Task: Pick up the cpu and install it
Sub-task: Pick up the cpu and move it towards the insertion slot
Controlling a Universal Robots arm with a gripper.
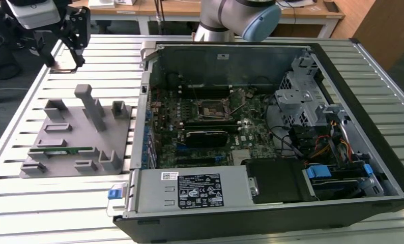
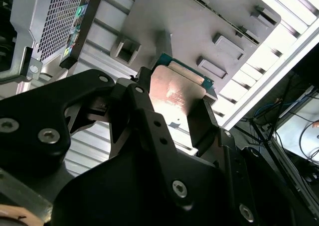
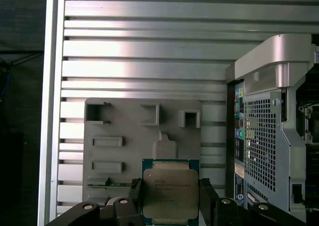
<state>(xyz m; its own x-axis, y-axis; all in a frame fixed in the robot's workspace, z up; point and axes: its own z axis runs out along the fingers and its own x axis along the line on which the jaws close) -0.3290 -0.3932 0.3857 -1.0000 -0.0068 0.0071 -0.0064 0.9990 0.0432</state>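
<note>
The cpu (image 3: pixel 170 191), a flat square chip with a silvery top and a thin green edge, sits between my two black fingers (image 3: pixel 135 196) in both wrist views. My gripper (image 1: pixel 63 60) is shut on it, gripping opposite edges. The gripper hangs above the slatted table at the exterior view's upper left, beyond the grey holder plate (image 1: pixel 80 137). In the second wrist view the cpu (image 2: pixel 174 94) glints between the fingers, above that plate. The bare socket (image 1: pixel 212 109) lies in the middle of the motherboard inside the open computer case (image 1: pixel 385 168).
The grey holder plate (image 3: pixel 139 136) has raised posts and slots, and a green memory stick (image 1: pixel 63 150) lies in one. The case's perforated wall (image 3: pixel 259 136) rises close beside the plate. A black heatsink block (image 1: pixel 205 136) sits below the socket. Desks stand behind the table.
</note>
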